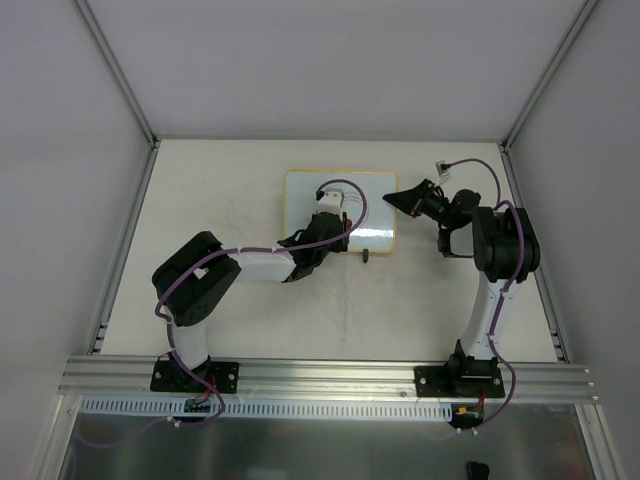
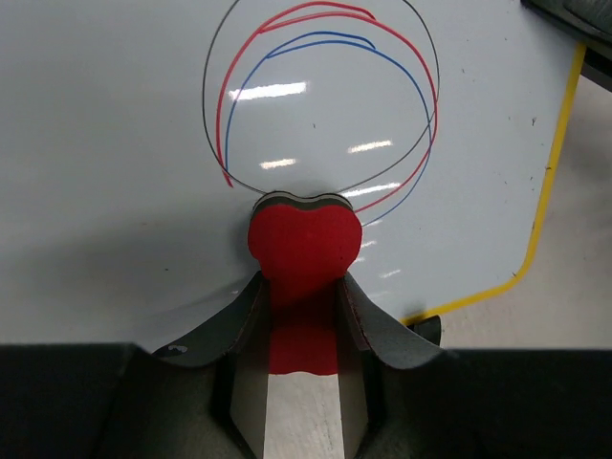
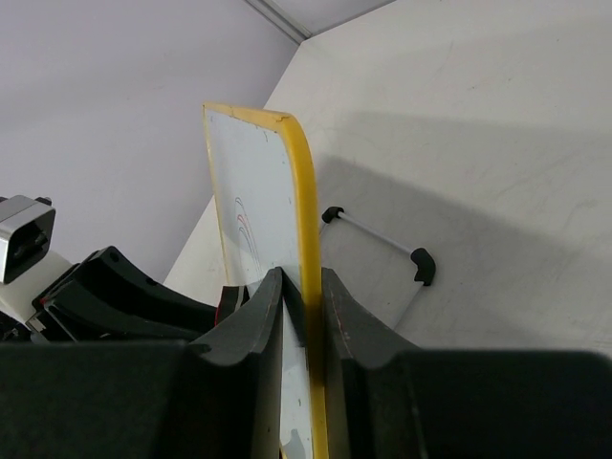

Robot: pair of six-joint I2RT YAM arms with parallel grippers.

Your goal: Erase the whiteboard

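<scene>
Standing whiteboard (image 3: pixel 253 191) between right fingers (image 3: pixel 244 359)

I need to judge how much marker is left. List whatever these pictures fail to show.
- Left wrist: the eraser in the left gripper hides the bottom of the scribbles; the picture's edges cut off the top and left of the whiteboard.
- Top external: the left arm covers mid-board; any marks are too small to see.
- Right wrist: the board is seen nearly edge-on in the right gripper, so its face is barely readable.
</scene>
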